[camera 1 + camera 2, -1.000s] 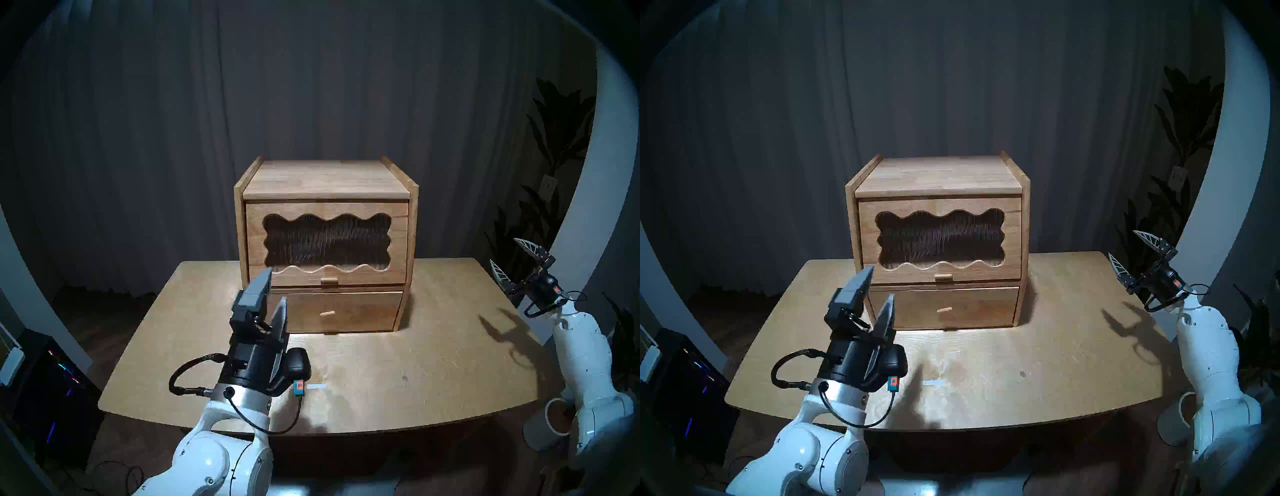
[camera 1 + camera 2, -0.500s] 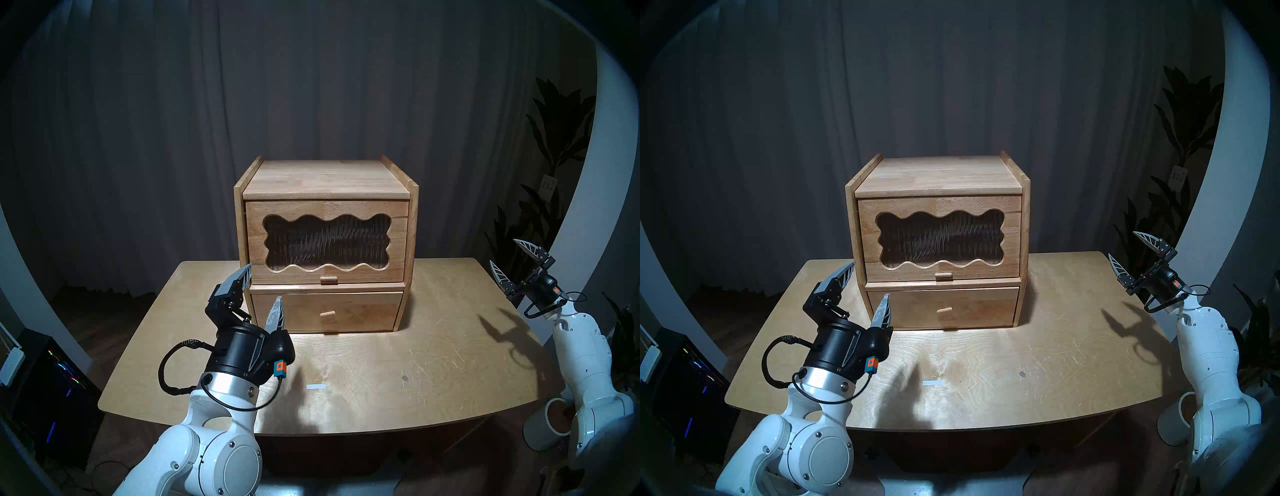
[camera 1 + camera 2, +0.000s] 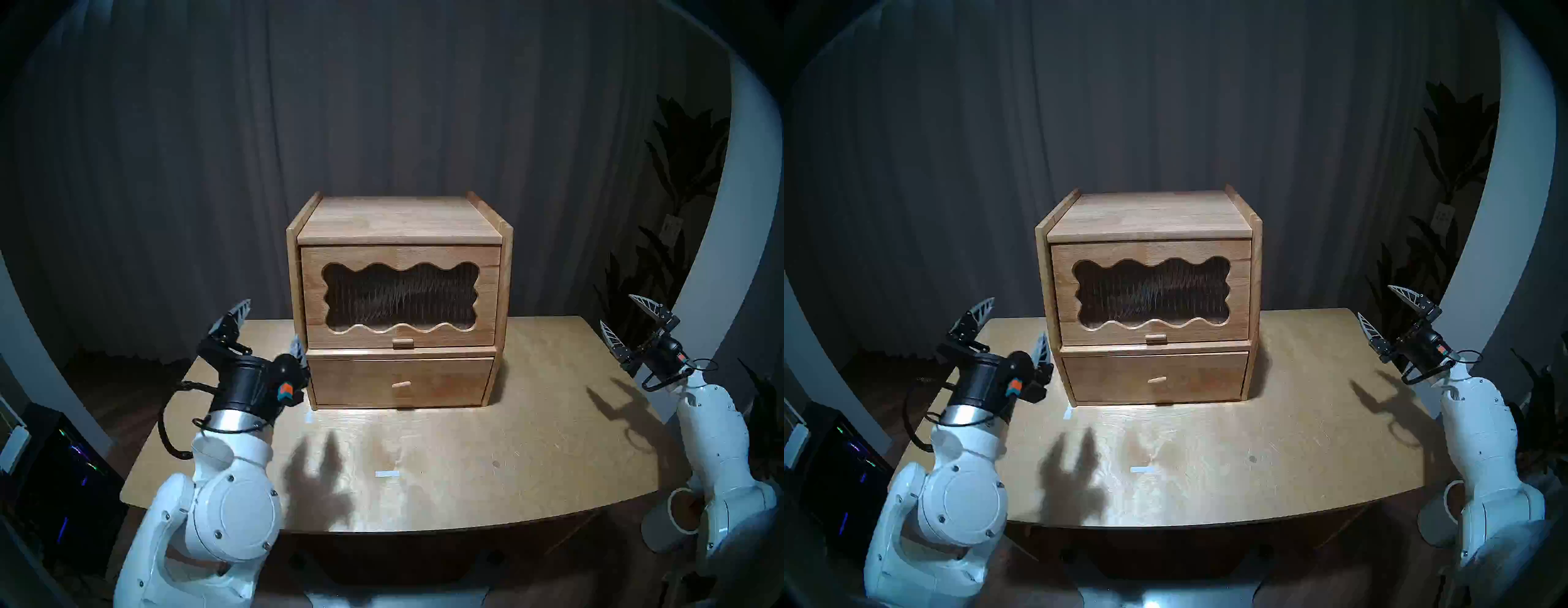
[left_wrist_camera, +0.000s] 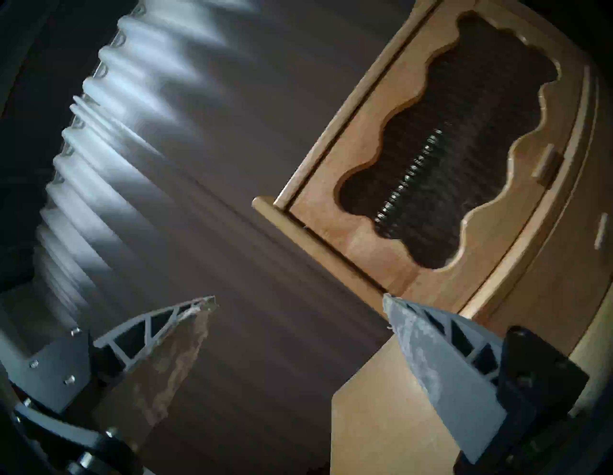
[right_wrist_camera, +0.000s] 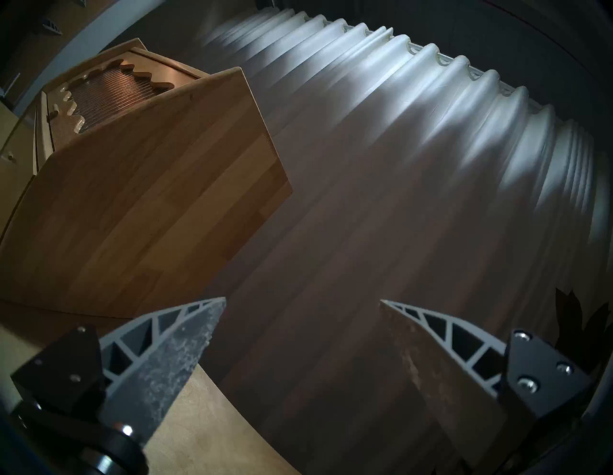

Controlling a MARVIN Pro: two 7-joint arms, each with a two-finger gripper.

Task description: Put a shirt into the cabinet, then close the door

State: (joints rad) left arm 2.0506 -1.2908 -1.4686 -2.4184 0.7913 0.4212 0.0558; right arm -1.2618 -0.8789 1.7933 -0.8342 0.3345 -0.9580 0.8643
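The light-wood cabinet (image 3: 399, 220) stands at the back middle of the table. Its door (image 3: 399, 254), with the wavy ribbed window, lies flush in the front, and the peg handle (image 3: 403, 343) sits at its lower edge. The drawer (image 3: 445, 382) below is pushed in. The shirt is hidden; nothing can be made out through the window. My left gripper (image 3: 270, 322) hangs open and empty by the cabinet's front left corner, touching nothing. My right gripper (image 3: 617, 309) is open and empty above the table's far right edge. The left wrist view shows the door (image 4: 358, 156) beyond the gripper (image 4: 298, 298).
A strip of white tape (image 3: 387, 474) lies on the table (image 3: 530, 446) in front of the cabinet. A dark curtain hangs behind. A plant (image 3: 679, 178) stands at the right, a lit computer case (image 3: 63, 467) on the floor at the left, and a white cylinder (image 3: 674, 520) beside the right arm.
My left arm has swung left and back from in front of the drawer to the cabinet's left corner, its fingers spreading wider. The right arm has not moved.
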